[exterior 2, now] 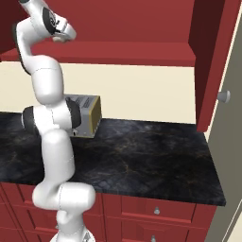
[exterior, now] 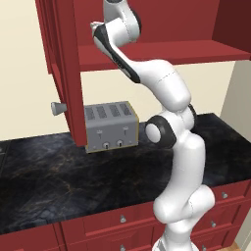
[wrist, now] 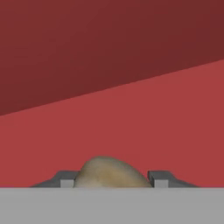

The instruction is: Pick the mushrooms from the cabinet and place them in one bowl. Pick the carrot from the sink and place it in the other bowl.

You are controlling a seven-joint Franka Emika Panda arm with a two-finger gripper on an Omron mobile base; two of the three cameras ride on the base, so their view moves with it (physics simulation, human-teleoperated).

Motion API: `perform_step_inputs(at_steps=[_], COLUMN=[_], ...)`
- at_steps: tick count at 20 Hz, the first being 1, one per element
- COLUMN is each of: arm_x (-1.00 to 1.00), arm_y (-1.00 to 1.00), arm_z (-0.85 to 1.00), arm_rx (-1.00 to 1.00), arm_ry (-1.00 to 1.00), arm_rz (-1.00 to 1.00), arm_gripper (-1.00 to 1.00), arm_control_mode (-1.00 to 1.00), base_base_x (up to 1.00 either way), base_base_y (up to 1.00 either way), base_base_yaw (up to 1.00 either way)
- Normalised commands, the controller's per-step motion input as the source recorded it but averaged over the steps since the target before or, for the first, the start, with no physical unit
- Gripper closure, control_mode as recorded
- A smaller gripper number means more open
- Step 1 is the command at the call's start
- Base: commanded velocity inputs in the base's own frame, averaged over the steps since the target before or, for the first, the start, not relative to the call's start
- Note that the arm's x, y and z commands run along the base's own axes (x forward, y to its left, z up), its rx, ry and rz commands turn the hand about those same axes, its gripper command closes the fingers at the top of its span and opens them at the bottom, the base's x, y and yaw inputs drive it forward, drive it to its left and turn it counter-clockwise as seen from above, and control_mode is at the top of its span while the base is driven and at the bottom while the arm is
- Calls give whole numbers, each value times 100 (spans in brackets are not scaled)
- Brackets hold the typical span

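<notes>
Sitting on the cabinet (wrist: 131, 127) shelf, a mushroom (wrist: 111, 173) seems pinched between the gripper (wrist: 113, 180) fingertips.

One mushroom (wrist: 111, 173), one toaster (exterior: 110, 126), one cabinet (exterior: 147, 54) (two doors, both open)

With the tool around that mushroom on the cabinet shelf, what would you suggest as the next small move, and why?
Probably lift it slightly and draw it back out of the cabinet. In the hand view the mushroom sits between the tool's fingertips, which flank it closely, and the shelf lies right beneath. I cannot tell whether the grip is firm yet.
</notes>
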Motion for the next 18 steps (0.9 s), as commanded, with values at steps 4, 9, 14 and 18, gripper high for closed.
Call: perform_step_inputs(at_steps=[4,9,14,18], arm_x=[-100,-100,-100,-100], arm_y=[-35,-30,-29,-27], arm_z=[-9,-88,-100,-100], arm_rx=[0,-2,-4,-3], arm_ry=[-1,0,0,0], arm_rz=[3,7,7,6], arm_gripper=[100,100,100,100], arm_control_mode=[-100,-100,-100,-100], base_base_x=[0,0,0,0], base_base_y=[0,0,0,0], base_base_yaw=[0,0,0,0])
